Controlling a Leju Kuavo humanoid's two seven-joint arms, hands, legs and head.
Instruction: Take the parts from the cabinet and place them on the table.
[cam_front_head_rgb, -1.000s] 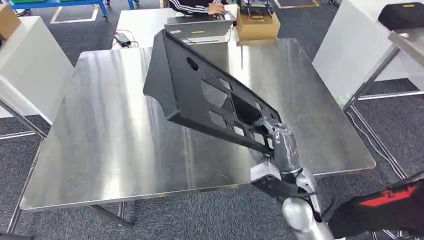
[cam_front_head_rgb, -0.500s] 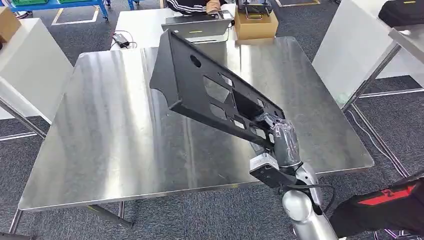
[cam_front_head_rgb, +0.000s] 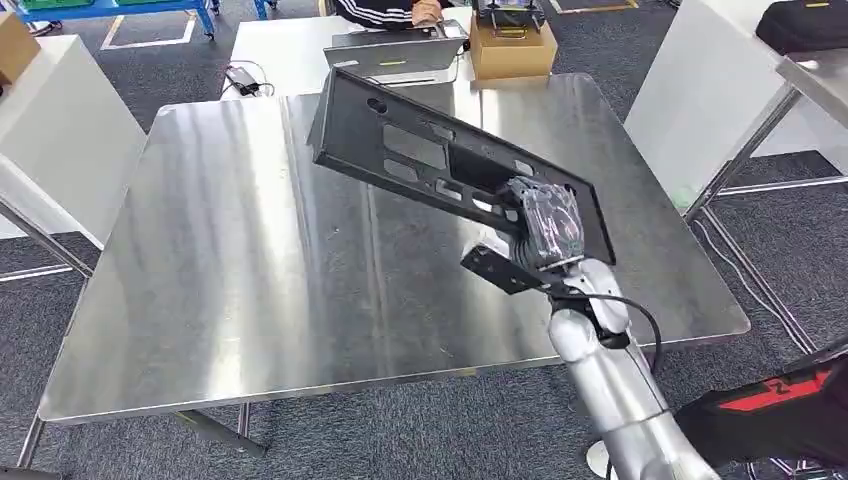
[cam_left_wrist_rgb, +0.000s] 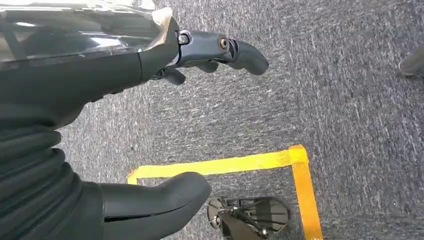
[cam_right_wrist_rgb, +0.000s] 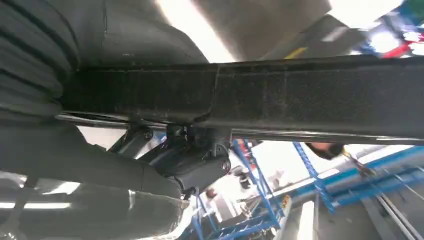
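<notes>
A long black panel with several cut-outs (cam_front_head_rgb: 430, 160) hangs tilted above the steel table (cam_front_head_rgb: 220, 270), its far end raised toward the table's back. My right hand (cam_front_head_rgb: 545, 225) grips its near end from over the table's right front part. Up close in the right wrist view, the panel's edge (cam_right_wrist_rgb: 300, 97) crosses the picture and my right hand (cam_right_wrist_rgb: 165, 160) is clamped around it. My left hand (cam_left_wrist_rgb: 165, 125) hangs over grey carpet, fingers apart, holding nothing.
Behind the steel table stand a white table with a laptop (cam_front_head_rgb: 395, 50) and a cardboard box (cam_front_head_rgb: 515, 50); a person sits there. White panels (cam_front_head_rgb: 60, 130) flank the left side, and another steel table's leg (cam_front_head_rgb: 740, 150) is at the right. Yellow floor tape (cam_left_wrist_rgb: 295, 165) lies below my left hand.
My right hand has carried the panel forward over the table and turned it flatter; its far end has swung toward the back edge.
</notes>
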